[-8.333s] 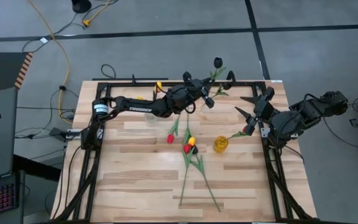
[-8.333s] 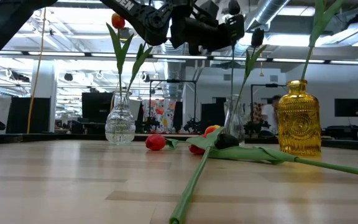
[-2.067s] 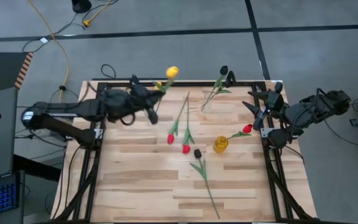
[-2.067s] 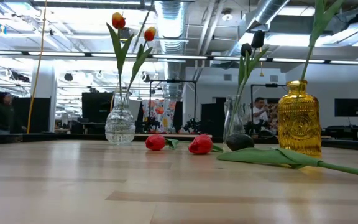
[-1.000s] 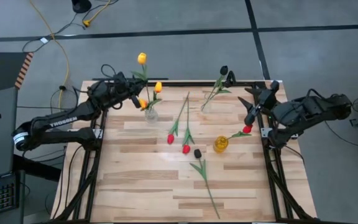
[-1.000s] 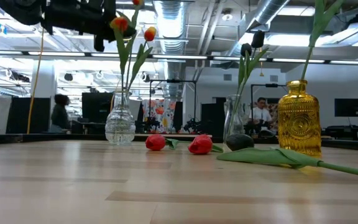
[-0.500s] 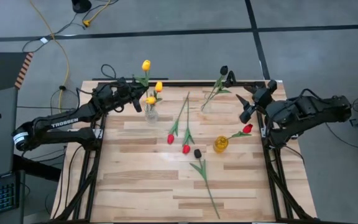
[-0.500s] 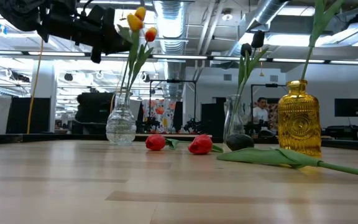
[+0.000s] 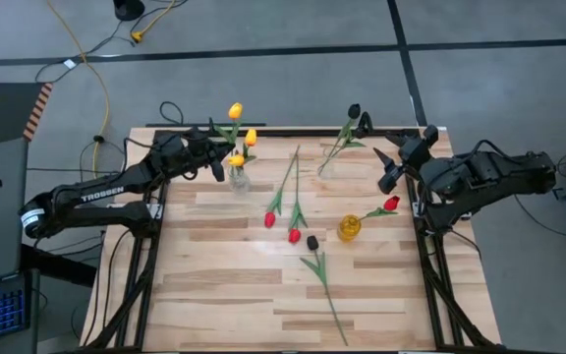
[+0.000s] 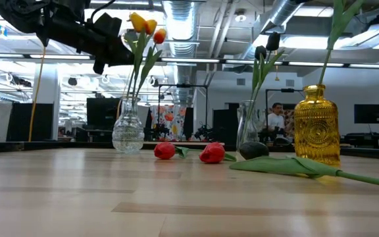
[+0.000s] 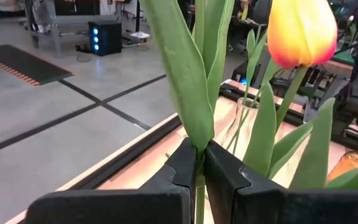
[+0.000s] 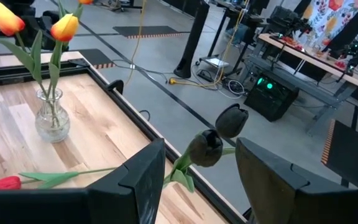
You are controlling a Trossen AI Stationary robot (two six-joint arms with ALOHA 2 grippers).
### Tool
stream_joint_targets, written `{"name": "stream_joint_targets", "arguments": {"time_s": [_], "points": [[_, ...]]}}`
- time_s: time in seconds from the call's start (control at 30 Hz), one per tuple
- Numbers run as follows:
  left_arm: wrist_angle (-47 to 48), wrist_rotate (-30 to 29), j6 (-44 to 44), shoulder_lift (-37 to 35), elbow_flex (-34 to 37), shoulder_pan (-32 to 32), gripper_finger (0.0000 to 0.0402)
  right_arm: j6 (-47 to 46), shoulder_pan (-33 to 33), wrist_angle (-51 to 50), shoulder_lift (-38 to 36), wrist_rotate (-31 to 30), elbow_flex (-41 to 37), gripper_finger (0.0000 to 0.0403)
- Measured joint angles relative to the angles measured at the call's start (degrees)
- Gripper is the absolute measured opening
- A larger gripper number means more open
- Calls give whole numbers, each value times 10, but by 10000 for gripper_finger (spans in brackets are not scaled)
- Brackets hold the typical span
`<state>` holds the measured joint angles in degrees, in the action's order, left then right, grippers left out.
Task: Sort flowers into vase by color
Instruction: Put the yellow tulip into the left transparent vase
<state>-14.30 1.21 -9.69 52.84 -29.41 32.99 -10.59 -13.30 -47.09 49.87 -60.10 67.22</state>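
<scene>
My left gripper [image 9: 214,163] is at the far left of the table, beside a clear vase [image 9: 236,181], shut on the stem of a yellow tulip [image 9: 235,111]. Two more yellow tulips [image 9: 251,138] stand in that vase [image 10: 127,131]. A second clear vase [image 10: 248,128] at the far edge holds two near-black tulips [image 9: 354,111]. An amber vase [image 9: 349,228] holds one red tulip [image 9: 391,204]. Two red tulips [image 9: 269,219] and a near-black one [image 9: 311,242] lie flat on the table. My right gripper [image 9: 386,167] waits open at the far right, touching nothing. My left gripper pinches the yellow tulip's green stem [image 11: 199,163] just below the base of a leaf, between its two fingers [image 11: 182,168]. The fingers come level from the table's left and lie across the stem. The tulip stands nearly upright, its lower stem [image 10: 129,92] running down into the vase's neck.
The table's near half is bare wood except for the black tulip's long stem [image 9: 330,300]. A black frame rail [image 9: 155,246] runs along each side. The right wrist view shows the black tulip heads [image 12: 207,149] just ahead of my right gripper [image 12: 197,180]. A person [image 10: 278,115] stands far behind the table.
My left gripper has carried the yellow tulip toward the table's left and down, to the clear vase; the flower's head now stands close beside the other two yellow heads and its stem runs into the vase's neck. My right gripper has shifted slightly toward the table's far edge.
</scene>
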Motion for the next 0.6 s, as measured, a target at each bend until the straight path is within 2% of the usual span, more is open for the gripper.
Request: {"name": "stream_joint_targets", "arguments": {"time_s": [0.3,0.6], "points": [[9,16,1,0,0,0,18,0,0,0,0,0,0,222],[13,15,19,0,0,0,113,0,0,1,0,0,0,222]]}}
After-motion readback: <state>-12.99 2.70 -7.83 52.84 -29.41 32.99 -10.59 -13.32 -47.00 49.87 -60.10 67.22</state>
